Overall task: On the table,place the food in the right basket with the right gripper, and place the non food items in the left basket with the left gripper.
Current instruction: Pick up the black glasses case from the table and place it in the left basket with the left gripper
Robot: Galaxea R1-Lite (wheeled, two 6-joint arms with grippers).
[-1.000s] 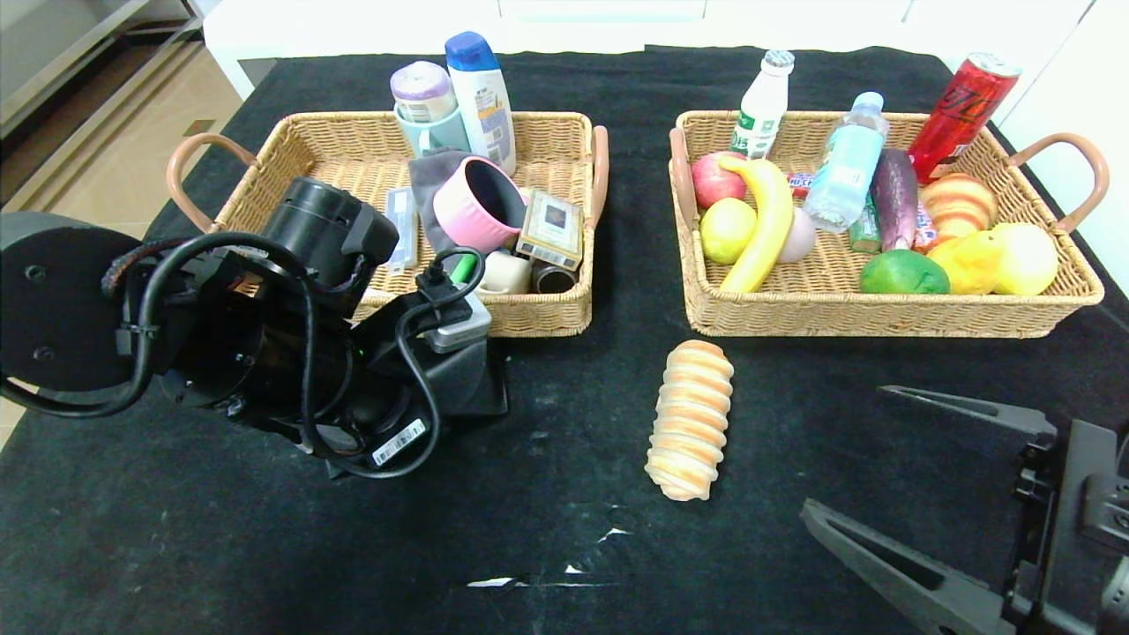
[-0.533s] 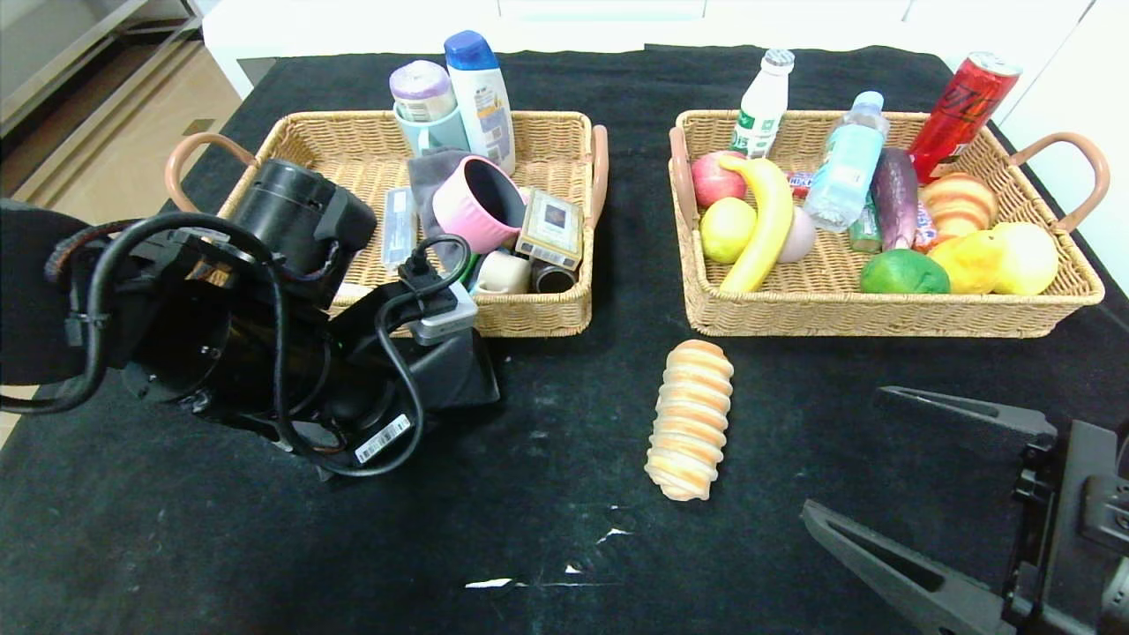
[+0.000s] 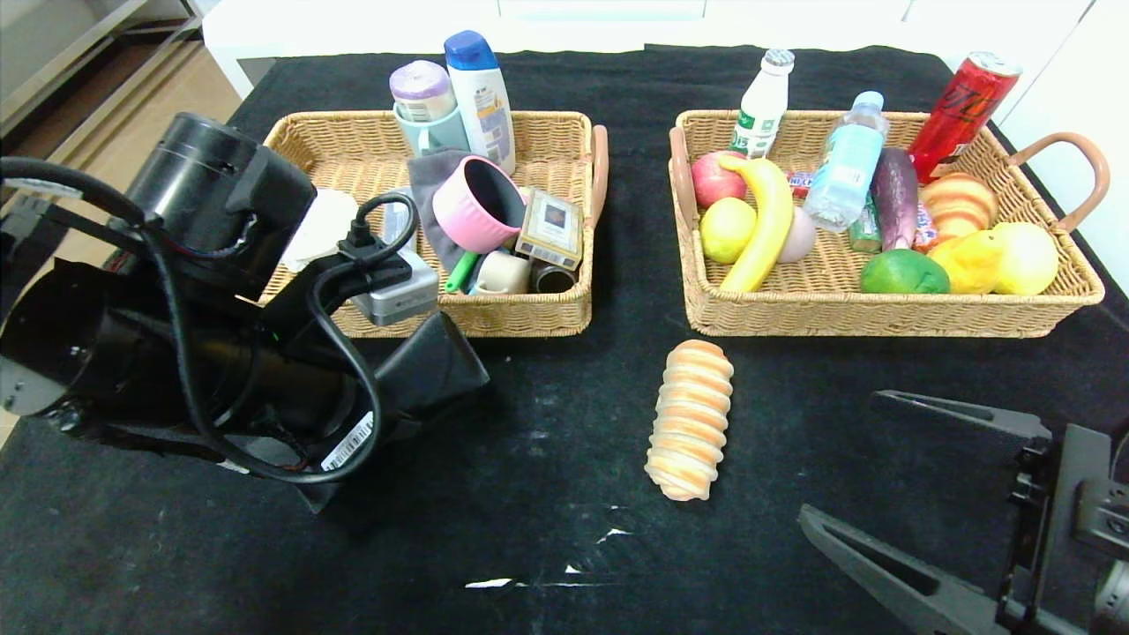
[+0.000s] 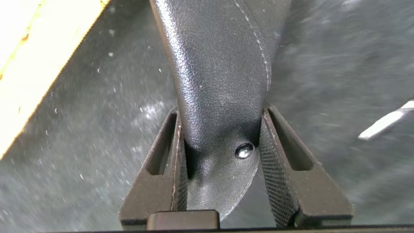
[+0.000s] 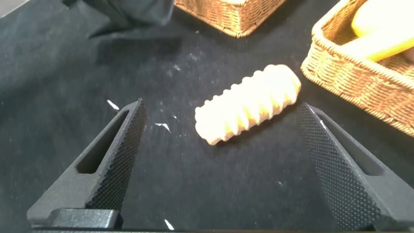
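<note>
While our left gripper point(image 4: 223, 188) clamps the glasses case point(image 4: 223, 84) near the left basket point(image 3: 529, 313), the bread roll point(image 3: 691, 419) lies on the table point(image 3: 547, 494) before our wide-open right gripper point(image 5: 220, 168).

1. the counter point(image 3: 564, 547) is covered in black cloth flecked with pale dust and small white marks.
2. the bread roll point(image 3: 690, 420) is ridged, striped orange and cream.
3. both baskets are woven tan: the left basket point(image 3: 538, 313) and the right basket point(image 3: 882, 316), with brown handles.
4. the banana point(image 3: 766, 220) is yellow.
5. the water bottle point(image 3: 845, 168) is clear with a pale-blue label.
6. the saucepan point(image 3: 476, 207) is pink, dark inside.
7. the glasses case point(image 4: 223, 77) is black grained leather with pale stitching and a shiny snap button.
8. the left claw point(image 4: 223, 188) and right claw point(image 5: 223, 162) are dark grey-black.
</note>
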